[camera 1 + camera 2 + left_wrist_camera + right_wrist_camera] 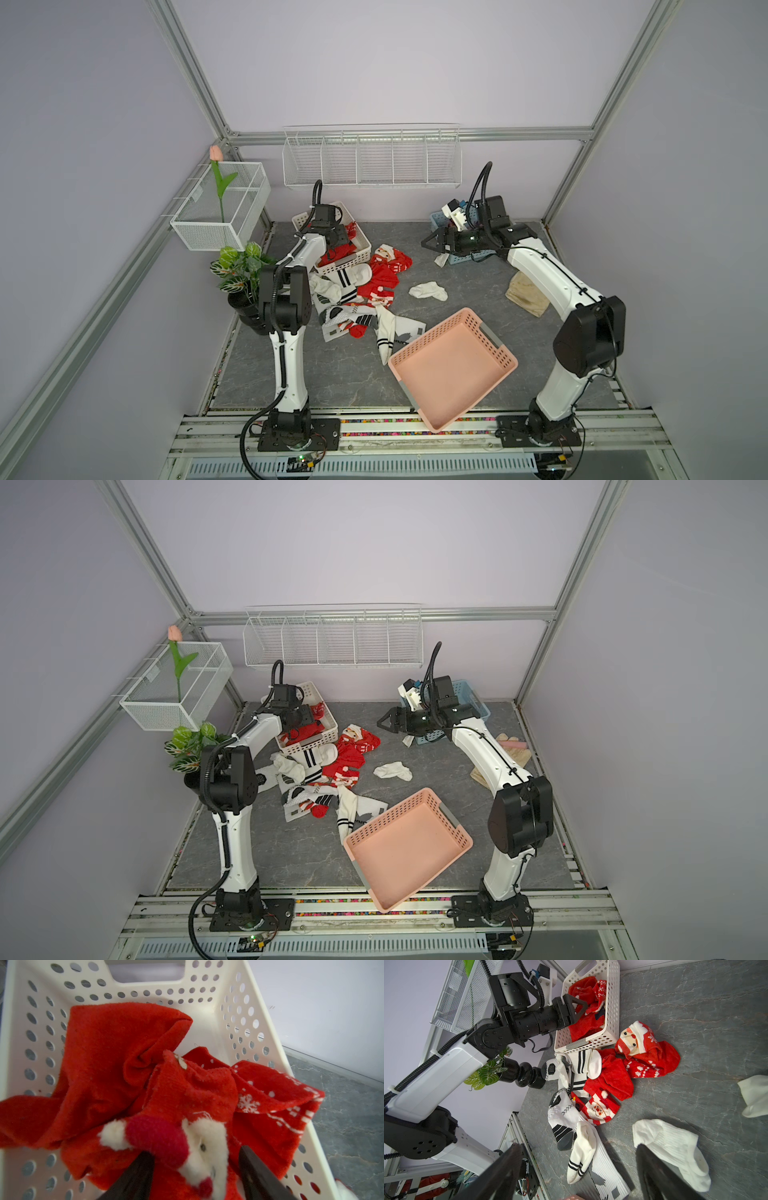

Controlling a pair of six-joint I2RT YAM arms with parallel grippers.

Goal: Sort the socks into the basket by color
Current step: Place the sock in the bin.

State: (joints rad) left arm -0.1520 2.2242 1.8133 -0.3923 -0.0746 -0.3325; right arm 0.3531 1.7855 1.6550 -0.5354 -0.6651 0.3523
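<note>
In both top views the left gripper (343, 240) hangs over the white basket (351, 258) holding red socks (343, 252). The right gripper (429, 243) hovers by the blue basket (461, 260), spread wide and empty. Mixed socks (365, 297) lie heaped on the table beside the pink basket (496, 353). The left wrist view shows the left jaws parted around a Santa sock (204, 1147) lying in the white basket. The right wrist view shows the right jaws open above a white sock (670, 1147).
</note>
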